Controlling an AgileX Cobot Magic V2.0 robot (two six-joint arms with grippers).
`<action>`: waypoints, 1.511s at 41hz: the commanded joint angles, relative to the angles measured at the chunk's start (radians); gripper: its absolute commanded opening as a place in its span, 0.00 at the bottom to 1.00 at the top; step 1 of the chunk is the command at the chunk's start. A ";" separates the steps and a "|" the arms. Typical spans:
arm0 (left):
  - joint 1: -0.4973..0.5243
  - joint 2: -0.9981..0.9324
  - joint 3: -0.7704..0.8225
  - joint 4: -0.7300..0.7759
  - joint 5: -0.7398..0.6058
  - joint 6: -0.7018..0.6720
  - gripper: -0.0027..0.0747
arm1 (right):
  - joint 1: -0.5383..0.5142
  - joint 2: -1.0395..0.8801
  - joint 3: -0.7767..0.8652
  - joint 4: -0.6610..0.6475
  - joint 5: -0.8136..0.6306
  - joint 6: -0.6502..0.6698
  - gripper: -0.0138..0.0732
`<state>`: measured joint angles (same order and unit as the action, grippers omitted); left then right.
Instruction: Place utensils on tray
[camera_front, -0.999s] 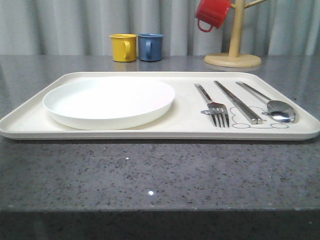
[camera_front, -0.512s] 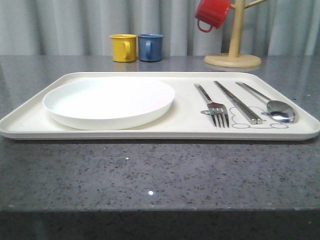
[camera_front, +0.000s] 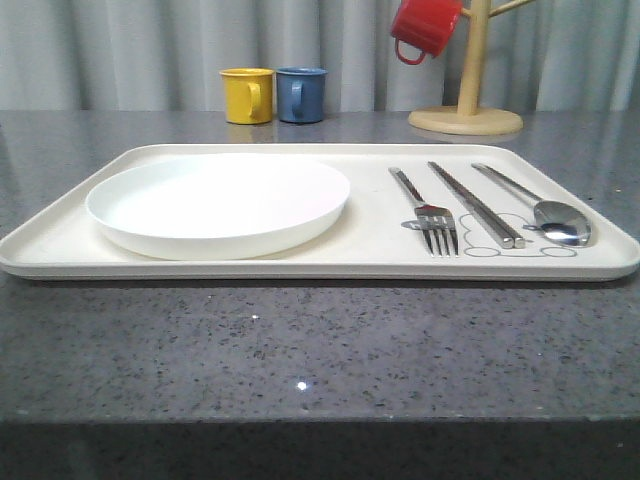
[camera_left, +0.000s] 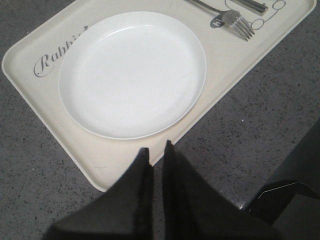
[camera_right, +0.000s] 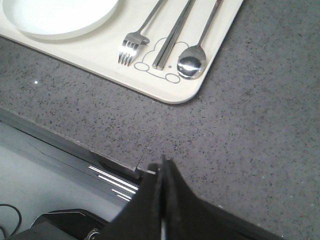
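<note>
The cream tray (camera_front: 300, 268) lies across the grey table. On its left half sits the round white plate (camera_front: 215, 205). On its right half lie the fork (camera_front: 425, 210), the chopsticks (camera_front: 475, 205) and the spoon (camera_front: 560, 220), side by side over the rabbit drawing. My left gripper (camera_left: 156, 147) hangs above the tray's near rim (camera_left: 75, 145), just short of the plate (camera_left: 132, 75), its fingers almost together and empty. My right gripper (camera_right: 162, 161) is shut and empty over the table's front edge, well back from the spoon (camera_right: 192, 62) and fork (camera_right: 132, 47).
A yellow mug (camera_front: 246, 95) and a blue mug (camera_front: 300, 94) stand behind the tray. A red mug (camera_front: 425, 27) hangs on a wooden mug tree (camera_front: 470, 90) at the back right. Bare grey tabletop (camera_front: 320, 350) lies in front of the tray.
</note>
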<state>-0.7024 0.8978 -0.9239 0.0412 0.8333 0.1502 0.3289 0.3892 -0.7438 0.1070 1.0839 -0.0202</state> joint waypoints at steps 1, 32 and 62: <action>-0.006 -0.004 -0.027 -0.004 -0.073 0.028 0.01 | 0.001 0.009 -0.024 -0.003 -0.074 -0.011 0.08; 0.179 -0.148 0.193 0.017 -0.340 0.028 0.01 | -0.001 0.009 -0.024 -0.003 -0.049 -0.011 0.08; 0.655 -0.864 0.885 -0.132 -0.826 0.028 0.01 | -0.001 0.009 -0.024 -0.003 -0.049 -0.011 0.08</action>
<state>-0.0626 0.0689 -0.0245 -0.0773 0.1036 0.1760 0.3289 0.3892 -0.7438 0.1047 1.0918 -0.0202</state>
